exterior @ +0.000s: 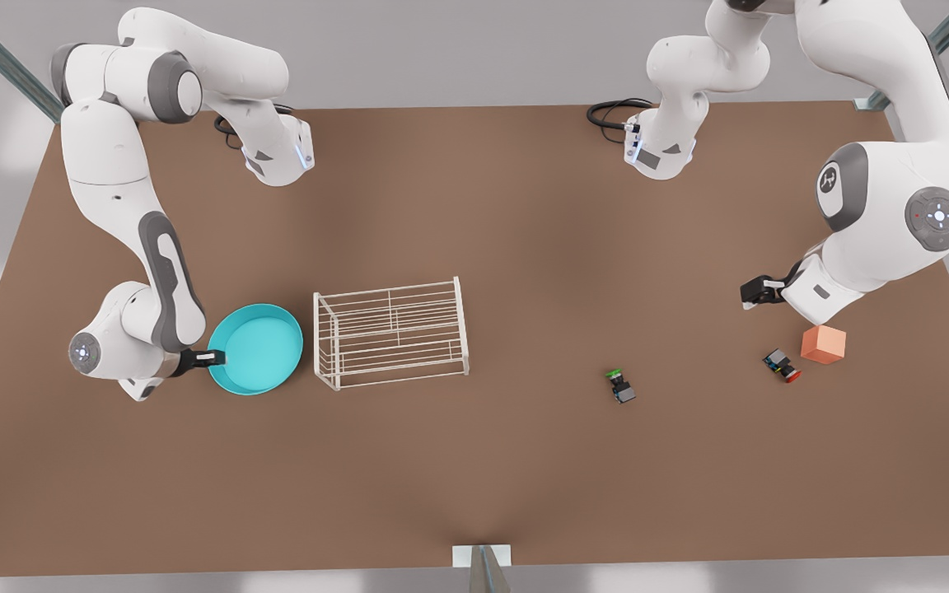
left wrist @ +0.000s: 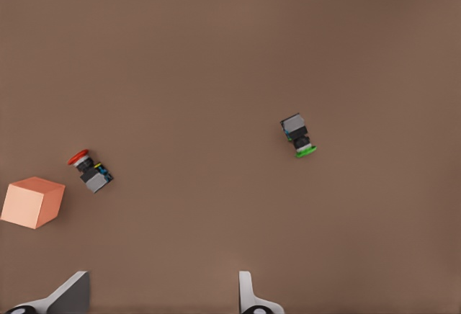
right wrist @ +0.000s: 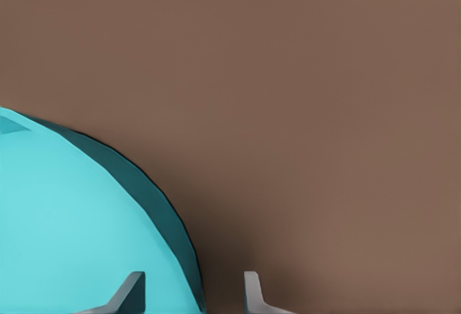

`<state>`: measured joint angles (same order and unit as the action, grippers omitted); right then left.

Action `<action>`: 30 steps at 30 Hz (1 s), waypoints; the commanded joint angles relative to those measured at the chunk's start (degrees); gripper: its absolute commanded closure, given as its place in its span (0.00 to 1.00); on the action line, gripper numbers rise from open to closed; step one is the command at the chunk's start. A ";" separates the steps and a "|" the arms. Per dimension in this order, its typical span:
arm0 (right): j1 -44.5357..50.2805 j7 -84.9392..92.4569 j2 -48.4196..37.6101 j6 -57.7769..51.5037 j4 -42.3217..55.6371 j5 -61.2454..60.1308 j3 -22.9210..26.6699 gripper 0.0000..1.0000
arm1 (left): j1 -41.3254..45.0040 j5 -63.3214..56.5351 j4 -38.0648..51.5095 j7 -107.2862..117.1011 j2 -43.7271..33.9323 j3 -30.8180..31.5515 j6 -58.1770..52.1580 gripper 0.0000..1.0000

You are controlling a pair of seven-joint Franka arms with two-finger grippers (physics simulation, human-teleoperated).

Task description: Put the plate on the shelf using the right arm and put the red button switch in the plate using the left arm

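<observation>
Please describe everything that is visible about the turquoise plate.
The plate is a round, shallow turquoise dish with a raised rim, darker on the outside, and a lighter, empty inside. It looks like smooth plastic. It sits near the front view's left, just beside the white wire shelf, not on it. The right gripper is open and straddles its rim, one finger inside and one outside, as the right wrist view shows.

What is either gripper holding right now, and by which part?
Nothing is clamped yet. The right gripper straddles the plate rim, fingers open. The left gripper hangs open above the table.
</observation>
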<state>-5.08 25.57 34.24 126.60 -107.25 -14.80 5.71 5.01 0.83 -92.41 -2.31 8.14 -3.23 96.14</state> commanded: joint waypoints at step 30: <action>-0.45 9.41 -6.99 -11.99 0.73 -1.20 0.53 0.86 | 0.97 0.57 4.78 1.26 2.67 -0.73 -1.40 0.00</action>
<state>-5.52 31.87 27.73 117.96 -106.55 -16.59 6.20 5.86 1.41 -87.66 -1.64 10.94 -4.04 96.89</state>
